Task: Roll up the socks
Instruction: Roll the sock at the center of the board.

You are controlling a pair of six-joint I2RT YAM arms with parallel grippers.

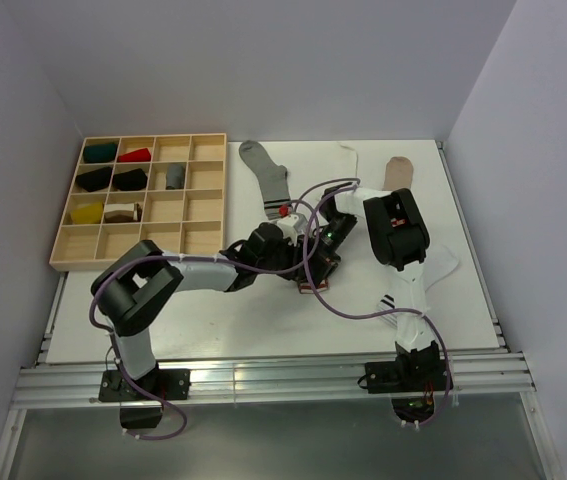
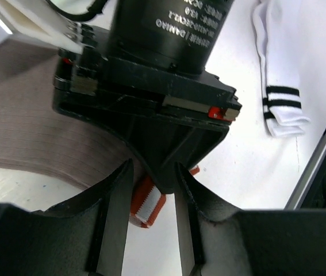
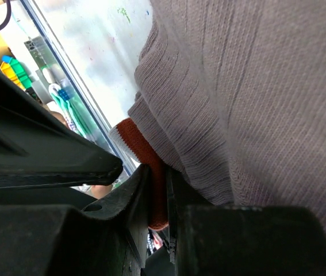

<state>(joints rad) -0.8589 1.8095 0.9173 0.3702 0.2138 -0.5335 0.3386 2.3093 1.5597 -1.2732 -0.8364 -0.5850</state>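
Taupe sock (image 3: 254,103) at the table's (image 1: 213,320) middle is clamped by its red-striped cuff (image 3: 137,141) in the right gripper (image 3: 158,195), the left gripper (image 2: 151,190) parted around it; several rolls (image 1: 135,155) sit in the far-left tray (image 1: 203,207), other socks (image 1: 263,170) lie unrolled.

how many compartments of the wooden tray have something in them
7. Top row of the tray: dark roll, red roll. Second row: two black rolls, grey roll. Third row: yellow roll, taupe-and-white roll. None looks hidden.
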